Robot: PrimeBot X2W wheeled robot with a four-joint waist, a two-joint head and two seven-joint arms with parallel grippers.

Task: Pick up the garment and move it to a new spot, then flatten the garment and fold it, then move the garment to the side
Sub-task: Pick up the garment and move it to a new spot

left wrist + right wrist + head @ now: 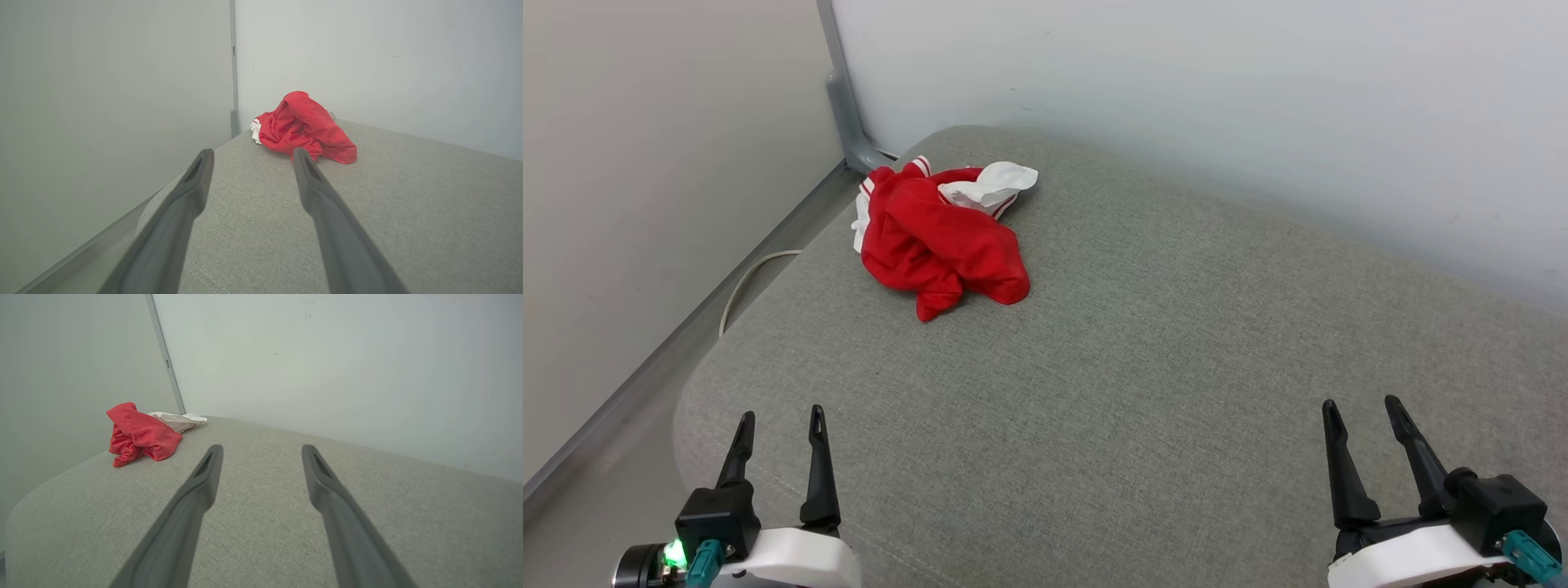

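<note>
The garment (pixel 939 245) lies crumpled in a heap on the grey upholstered cushion (pixel 1135 367). It is well ahead of our left tool (pixel 781 412) and slightly to its right, and far ahead and off to the left of our right tool (pixel 1361 402). A white sleeve with striped trim sticks out on the heap's far side, toward the wall (pixel 1176 82). Neither tool touches the cloth. Both have their fingers spread wide and hold nothing, hovering over the near edge of the cushion.

We judge that we are at the very start: the pick-up has not begun, and nothing has been moved, flattened or folded. The left tool is the nearer one, so the next move calls for reaching it forward along its own line, lowering its fingers over a raised fold of the red cloth and closing there. The heap sits close to the cushion's far left corner, beyond the left tool, so we would want a firm pinch before lifting; otherwise the cloth could slide off that edge.
</note>
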